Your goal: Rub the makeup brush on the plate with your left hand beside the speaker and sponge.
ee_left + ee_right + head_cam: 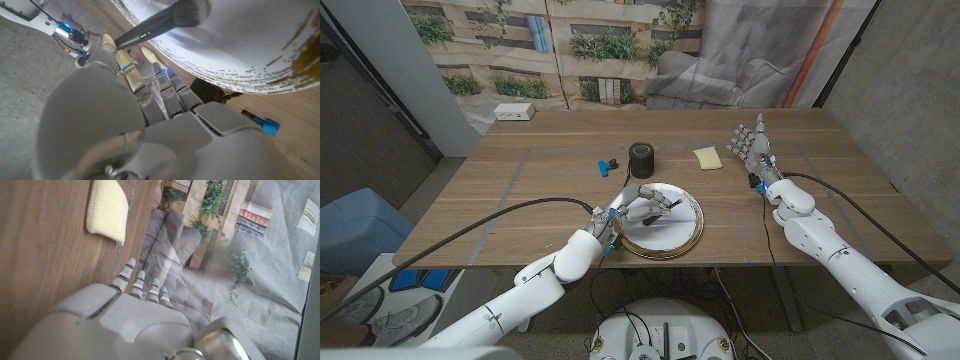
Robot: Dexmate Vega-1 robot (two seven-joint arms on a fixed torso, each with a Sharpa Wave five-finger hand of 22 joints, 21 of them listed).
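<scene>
A white plate (688, 236) with a gold rim sits near the table's front middle. My left hand (638, 205) is over the plate's left side and grips a black makeup brush (669, 206). In the left wrist view the brush (160, 20) has its dark bristles down on the plate (240, 45). A black cylindrical speaker (642, 158) stands just behind the plate, also in the wrist view as the speaker (207, 92). The yellow sponge (707, 158) lies to the right of the speaker; the right wrist view has the sponge (107, 210) too. My right hand (752, 148) stands with fingers apart, right of the sponge, holding nothing.
A small blue and black object (606, 165) lies left of the speaker, and shows as the blue object (262, 123) in the left wrist view. A white box (514, 112) sits at the table's far left corner. Tape lines mark the tabletop. Cables trail from both arms.
</scene>
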